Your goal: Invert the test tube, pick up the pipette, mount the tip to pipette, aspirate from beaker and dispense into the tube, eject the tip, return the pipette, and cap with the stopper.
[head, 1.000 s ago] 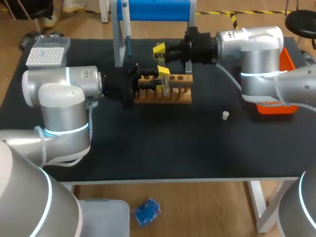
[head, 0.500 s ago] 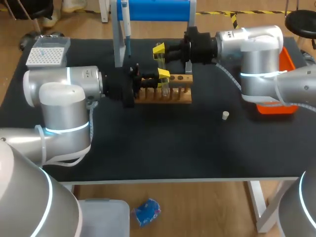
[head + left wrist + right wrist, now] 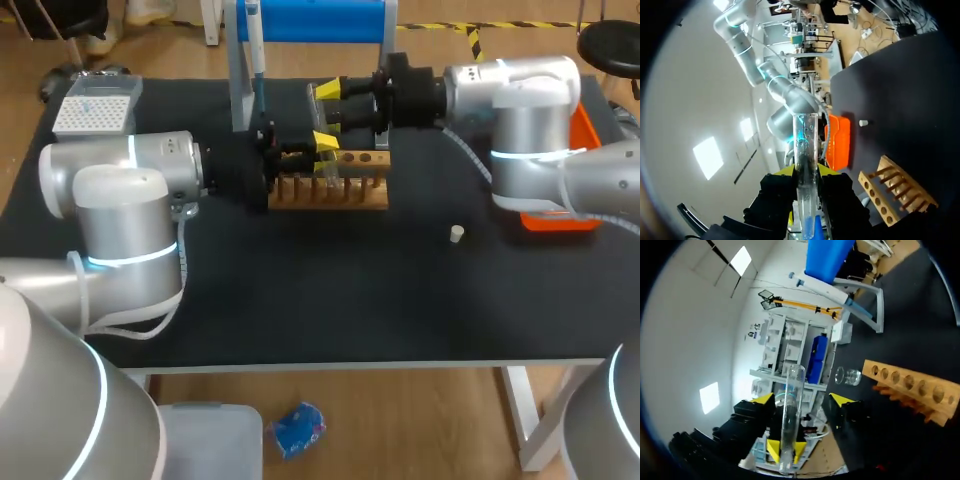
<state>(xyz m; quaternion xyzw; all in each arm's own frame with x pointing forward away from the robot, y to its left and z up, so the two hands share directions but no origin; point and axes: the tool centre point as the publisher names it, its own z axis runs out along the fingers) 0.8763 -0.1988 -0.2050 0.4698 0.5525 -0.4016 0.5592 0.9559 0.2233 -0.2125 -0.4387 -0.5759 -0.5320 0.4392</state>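
The left gripper (image 3: pixel 806 172) is clenched on the glass test tube (image 3: pixel 805 145), which projects ahead of its fingers, clear of the wooden tube rack (image 3: pixel 330 192). The right gripper (image 3: pixel 801 401) is released, its yellow tips standing apart on either side of the tube without contact.

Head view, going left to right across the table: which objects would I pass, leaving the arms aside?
tip box, pipette, wooden rack, stopper, orange tray
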